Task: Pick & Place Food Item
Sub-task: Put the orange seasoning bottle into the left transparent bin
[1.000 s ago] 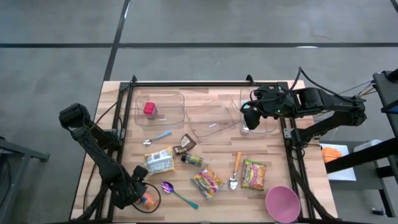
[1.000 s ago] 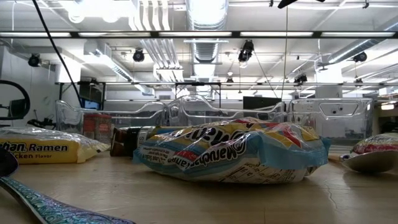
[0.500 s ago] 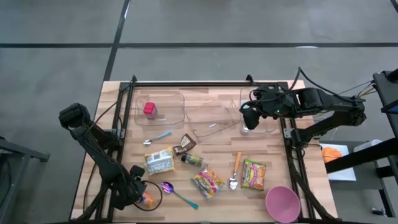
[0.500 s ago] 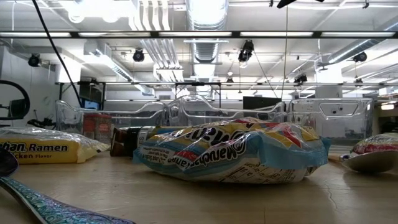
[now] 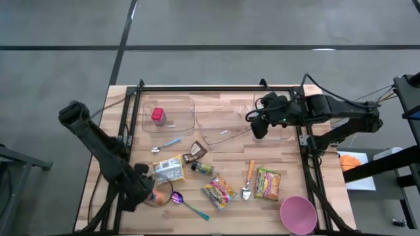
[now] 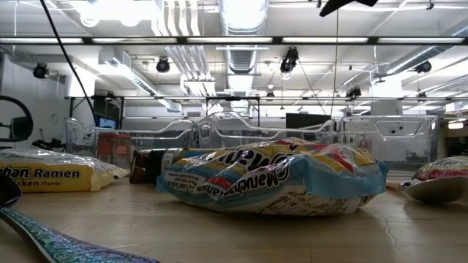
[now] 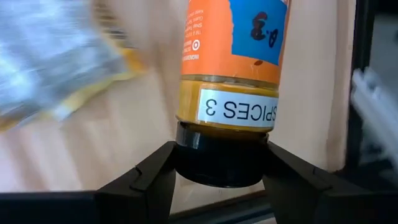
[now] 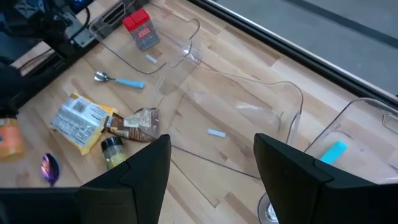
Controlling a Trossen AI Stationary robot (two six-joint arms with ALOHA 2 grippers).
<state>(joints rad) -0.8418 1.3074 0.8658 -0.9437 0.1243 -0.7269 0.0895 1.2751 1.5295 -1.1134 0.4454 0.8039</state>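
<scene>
At the left front of the table point(image 5: 275, 147), my left gripper point(image 7: 221, 177) is clamped on the dark cap of an orange spice jar point(image 7: 233, 59), whose label band reads "SPICES 3". From overhead the jar point(image 5: 156, 195) shows as a small orange spot at the end of my left arm, just beside the ramen packet point(image 5: 168, 169) and the purple spoon point(image 5: 187, 202). Whether the jar is resting on the wood or just off it, I cannot tell.

Behind that, the left clear bin point(image 5: 169, 115) at the back holds one red-capped container point(image 5: 157, 115). A blue-handled spoon point(image 5: 166, 144) lies in front of that bin. Toward the middle lie a brown wrapper point(image 5: 194, 153), a small dark-capped jar point(image 5: 202, 168) and a colourful ramen packet point(image 5: 218, 192), with the middle clear bin point(image 5: 223, 124) behind them almost bare.

Further right are a wooden-handled spoon point(image 5: 248, 180), a green-and-red noodle packet point(image 5: 267, 183) and a pink bowl point(image 5: 298, 214) at the front corner. My right gripper point(image 8: 211, 168) hangs above the near edge of the right clear bin point(image 5: 279, 118), fingers spread wide and holding nothing; a light blue piece point(image 8: 333, 152) lies in that bin.

As I judge it, the pick is made, since the spice jar is in my grip, but the placing is all ahead: carrying it to a bin at the back and letting go. The other food items on the boards are untouched.
</scene>
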